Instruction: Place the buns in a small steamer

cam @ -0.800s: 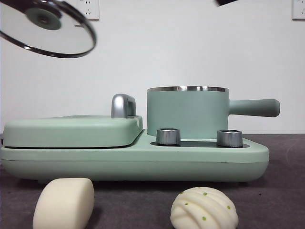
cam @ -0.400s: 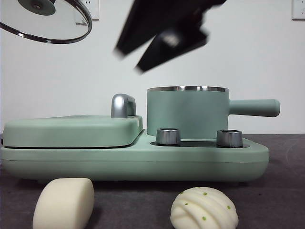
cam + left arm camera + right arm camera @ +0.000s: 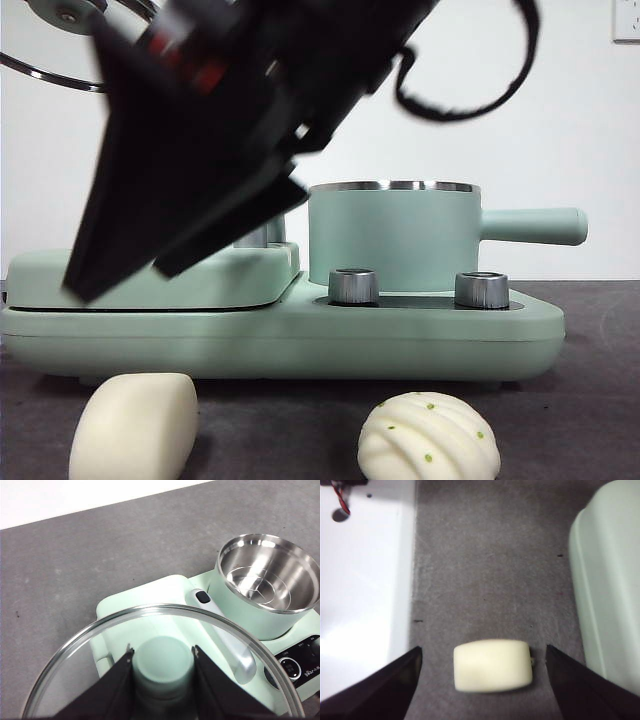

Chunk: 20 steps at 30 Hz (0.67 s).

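The smooth bun (image 3: 135,425) lies on the grey table in front of the appliance, at the left. The pleated bun (image 3: 428,437) with green specks lies to its right. The small steamer (image 3: 395,240) stands open on the appliance, handle pointing right; its steel inside (image 3: 267,585) looks empty. My right gripper (image 3: 120,282) is open and hangs tilted above the smooth bun (image 3: 492,665), which lies below its jaws, not yet between them. My left gripper (image 3: 161,652) is shut on the green knob of the glass lid (image 3: 75,670) and holds it high at the left (image 3: 40,45).
The flat mint-green griddle cover (image 3: 40,275) with its chrome handle (image 3: 225,640) sits left of the steamer on the appliance base (image 3: 300,340). Two steel knobs (image 3: 353,285) stand in front of the steamer. A white wall is behind.
The right gripper has come down from the upper right toward the lower left, over the smooth bun. The lid has risen a little further up and left.
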{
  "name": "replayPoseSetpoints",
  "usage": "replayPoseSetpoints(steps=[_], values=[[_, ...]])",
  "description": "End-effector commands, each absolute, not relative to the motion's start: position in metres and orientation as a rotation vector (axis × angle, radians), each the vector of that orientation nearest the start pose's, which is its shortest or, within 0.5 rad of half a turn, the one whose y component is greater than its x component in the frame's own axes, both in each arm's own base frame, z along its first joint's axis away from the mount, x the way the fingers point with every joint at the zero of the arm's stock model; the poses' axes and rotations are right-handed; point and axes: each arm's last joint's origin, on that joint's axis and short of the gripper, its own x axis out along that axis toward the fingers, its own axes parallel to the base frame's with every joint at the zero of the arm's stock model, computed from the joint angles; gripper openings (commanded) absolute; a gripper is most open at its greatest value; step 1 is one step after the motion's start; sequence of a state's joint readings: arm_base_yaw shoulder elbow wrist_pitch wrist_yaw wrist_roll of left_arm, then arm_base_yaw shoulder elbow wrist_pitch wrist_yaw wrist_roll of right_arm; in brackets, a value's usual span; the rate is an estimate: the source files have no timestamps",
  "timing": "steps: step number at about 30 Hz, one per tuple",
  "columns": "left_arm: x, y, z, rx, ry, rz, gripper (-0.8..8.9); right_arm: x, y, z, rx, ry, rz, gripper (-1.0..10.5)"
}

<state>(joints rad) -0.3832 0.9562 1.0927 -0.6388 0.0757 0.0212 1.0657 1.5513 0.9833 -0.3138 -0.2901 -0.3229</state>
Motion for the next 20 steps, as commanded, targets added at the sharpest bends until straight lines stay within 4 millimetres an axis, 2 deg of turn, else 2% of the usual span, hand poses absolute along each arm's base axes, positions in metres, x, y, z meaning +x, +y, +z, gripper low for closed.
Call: replayPoseSetpoints(steps=[1, 9, 11, 14, 15, 18, 20], values=[[0.174, -0.072, 0.374, 0.084, 0.449, -0.450, 0.11, 0.144, 0.292, 0.203, -0.666, 0.658, 1.402, 3.9], [0.176, -0.067, 0.374, 0.078, 0.450, -0.417, 0.11, 0.148, 0.301, 0.169, -0.741, 0.749, 1.346, 4.0], [0.177, -0.065, 0.374, 0.077, 0.450, -0.409, 0.11, 0.148, 0.301, 0.166, -0.748, 0.766, 1.330, 3.3], [0.177, -0.064, 0.374, 0.078, 0.449, -0.401, 0.11, 0.146, 0.301, 0.165, -0.749, 0.780, 1.331, 1.6], [0.177, -0.063, 0.374, 0.077, 0.449, -0.399, 0.11, 0.146, 0.301, 0.166, -0.741, 0.787, 1.326, 1.4], [0.178, -0.063, 0.374, 0.077, 0.449, -0.397, 0.11, 0.146, 0.297, 0.172, -0.711, 0.824, 1.304, 1.4], [0.178, -0.063, 0.374, 0.077, 0.449, -0.397, 0.11, 0.146, 0.292, 0.184, -0.692, 0.843, 1.289, 1.4]])
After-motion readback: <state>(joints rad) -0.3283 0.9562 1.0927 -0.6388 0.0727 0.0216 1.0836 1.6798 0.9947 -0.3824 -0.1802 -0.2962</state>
